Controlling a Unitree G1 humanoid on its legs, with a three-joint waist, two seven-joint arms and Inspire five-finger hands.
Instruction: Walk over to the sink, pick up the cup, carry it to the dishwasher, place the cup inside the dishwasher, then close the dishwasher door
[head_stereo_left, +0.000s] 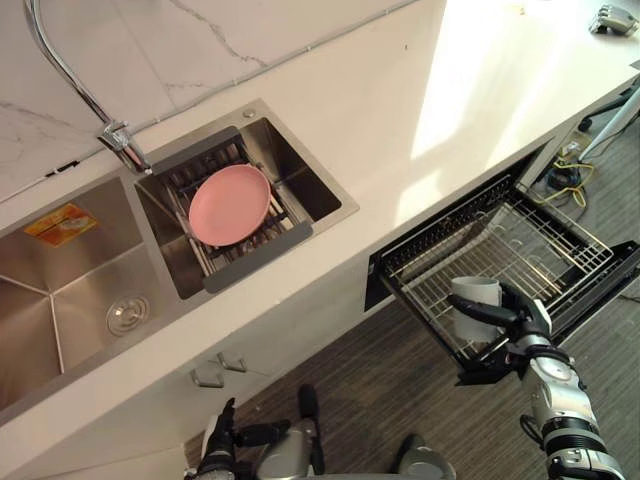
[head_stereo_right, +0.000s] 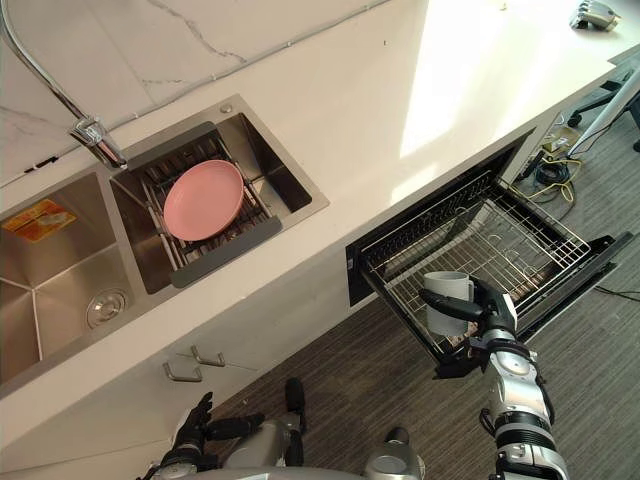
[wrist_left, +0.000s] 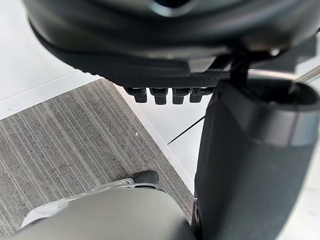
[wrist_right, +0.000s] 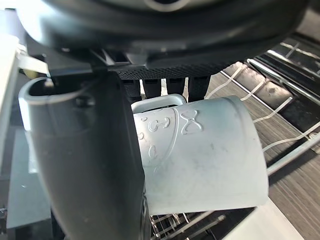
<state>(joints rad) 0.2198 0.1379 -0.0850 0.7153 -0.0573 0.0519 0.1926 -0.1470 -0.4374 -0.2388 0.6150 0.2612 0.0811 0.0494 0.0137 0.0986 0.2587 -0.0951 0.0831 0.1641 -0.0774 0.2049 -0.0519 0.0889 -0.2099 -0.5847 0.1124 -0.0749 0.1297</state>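
The right hand (head_stereo_left: 520, 318) is black, with slim dark fingers (wrist_right: 172, 86) and a broad, smooth, dark-grey thumb (wrist_right: 85, 165). Its palm (wrist_right: 210, 62) has a finely dotted, rubbery skin. Its forearm (head_stereo_left: 560, 395) is silver-grey and rounded, ringed with black bands near the wrist. The left hand (head_stereo_left: 218, 445) is equally dark, on a matching silver-grey arm (head_stereo_left: 285, 452).

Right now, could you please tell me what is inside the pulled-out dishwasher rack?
The wire rack looks bare; the right robot hand holds the grey cup over its near corner, covering it. The rack's back end shows at the opening under the counter.
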